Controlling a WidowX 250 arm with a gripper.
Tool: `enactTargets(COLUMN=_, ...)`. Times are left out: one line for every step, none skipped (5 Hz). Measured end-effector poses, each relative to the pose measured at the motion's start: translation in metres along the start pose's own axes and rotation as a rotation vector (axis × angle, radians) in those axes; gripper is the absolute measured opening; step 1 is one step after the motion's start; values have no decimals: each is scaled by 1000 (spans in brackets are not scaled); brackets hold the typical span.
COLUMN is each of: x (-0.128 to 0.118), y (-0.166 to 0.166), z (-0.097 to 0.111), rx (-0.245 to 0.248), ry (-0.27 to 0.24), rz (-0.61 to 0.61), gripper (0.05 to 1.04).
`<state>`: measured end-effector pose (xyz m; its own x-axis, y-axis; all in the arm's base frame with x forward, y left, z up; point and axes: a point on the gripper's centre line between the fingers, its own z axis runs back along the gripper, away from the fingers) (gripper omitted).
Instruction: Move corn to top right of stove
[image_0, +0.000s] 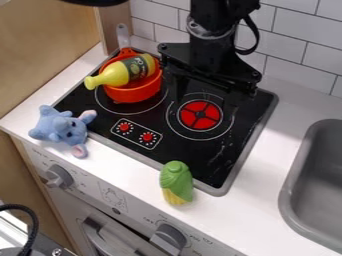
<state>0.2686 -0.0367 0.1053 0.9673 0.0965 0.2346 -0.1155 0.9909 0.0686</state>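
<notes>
Your gripper (205, 101) hangs over the upper part of the black stove (224, 157), and its jaws look to be parted wide with nothing held between them, though black on black makes that a little hard for you to judge. The corn (176, 183) is on the white table (250, 212), near the lower corner of the stove, its green husk end toward the stove and its yellow end toward the oven front (115, 196). Near the gripper you have the red burner (200, 115); to its left in the view, an orange pot (135, 93) sits with a yellow bottle (120, 72) lying in it, the neck out over the rim. The bottle bears a dark label with pale lettering. You also get small dark print around the oven knobs (168, 239) and a line drawing between them. A blue plush toy (61, 127) is at the stove's left edge, and a gray sink (314, 185) is set in at the right.
</notes>
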Motion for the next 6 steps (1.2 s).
enactTargets(x=-1, y=0, z=-1, rx=4, ry=1, rz=1, gripper=999)
enactTargets(x=-23, y=1, z=-2, rx=62, ry=19, rz=-47, gripper=999)
enactTargets(x=-39, y=8, z=4, rx=108, ry=49, rz=-109, gripper=999)
enactTargets(x=-52, y=17, z=8, rx=141, ry=77, rz=-144, gripper=999)
enactTargets(x=-60, y=20, z=4, rx=148, ry=95, rz=-132, gripper=999)
enactTargets(x=-67, y=14, z=-3, rx=135, ry=80, rz=-122, gripper=999)
